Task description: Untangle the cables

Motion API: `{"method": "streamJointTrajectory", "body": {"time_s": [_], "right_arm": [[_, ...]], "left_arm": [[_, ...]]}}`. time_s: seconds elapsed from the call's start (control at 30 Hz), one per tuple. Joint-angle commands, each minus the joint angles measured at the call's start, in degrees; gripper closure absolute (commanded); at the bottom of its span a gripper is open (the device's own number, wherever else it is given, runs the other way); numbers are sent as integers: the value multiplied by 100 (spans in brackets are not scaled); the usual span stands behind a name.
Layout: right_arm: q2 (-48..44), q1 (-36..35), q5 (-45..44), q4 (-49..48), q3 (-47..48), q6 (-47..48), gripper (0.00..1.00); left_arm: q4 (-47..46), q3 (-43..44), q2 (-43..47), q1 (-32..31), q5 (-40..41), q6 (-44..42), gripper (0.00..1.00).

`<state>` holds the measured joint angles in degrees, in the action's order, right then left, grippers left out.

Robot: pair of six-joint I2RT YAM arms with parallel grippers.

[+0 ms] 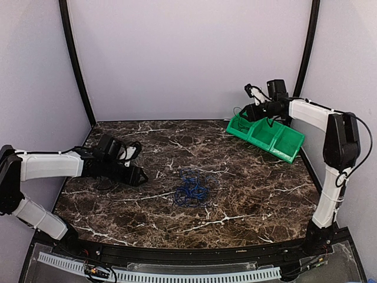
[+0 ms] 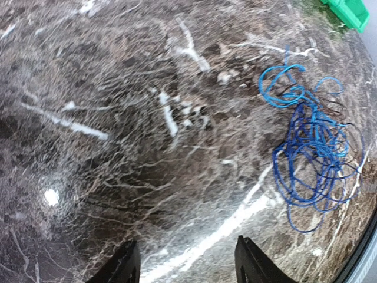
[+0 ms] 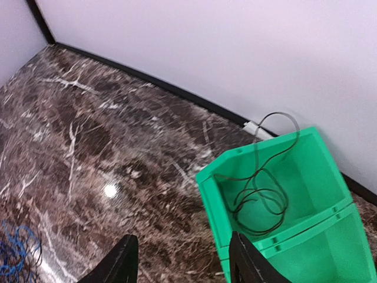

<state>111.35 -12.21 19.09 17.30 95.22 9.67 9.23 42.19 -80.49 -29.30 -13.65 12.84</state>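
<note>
Blue cables (image 1: 191, 188) clump, elongated loosely toward the bin (image 3: 211, 209); a black cable (image 3: 259, 194) coils inside it. Left tool (image 2: 188, 265) and right tool (image 3: 182, 259) both stand apart, empty.

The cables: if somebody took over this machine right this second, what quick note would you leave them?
Left claw: open, empty, over the table just left of the clump of cables.
Right claw: open, empty, above the green bin at the far right.
Done: one black cable lies in the bin's end compartment, part of it draped over the rim.
Left: the light and dark blue clump at mid-table is tangled; its strands need pulling apart, probably one by one.
</note>
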Motion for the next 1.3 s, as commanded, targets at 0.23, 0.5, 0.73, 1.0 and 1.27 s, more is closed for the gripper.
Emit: {"method": "streamJointTrajectory", "body": {"time_s": [0.23,0.5,0.73,1.0,1.27], "right_arm": [[-1951,-124,1242,-421,-1941,423,40],[-2639,-226,2522,-493,-3463,782,41],[-2584,-458,2793,-878,-4040,1188,50],[-1802,-1113,2472,-296,-3584,1669,58],[-1414,-1920,1909,30,-3356,2163,60]], "left_arm": [[-1186,784,-44,-815,29,203,43],[-1068,1829,-1284,-1334,125,339,43],[-951,2238,-1897,-1700,153,459,44],[-745,2358,-2244,-1737,247,481,59],[-736,2502,-2625,-1715,783,309,60]]}}
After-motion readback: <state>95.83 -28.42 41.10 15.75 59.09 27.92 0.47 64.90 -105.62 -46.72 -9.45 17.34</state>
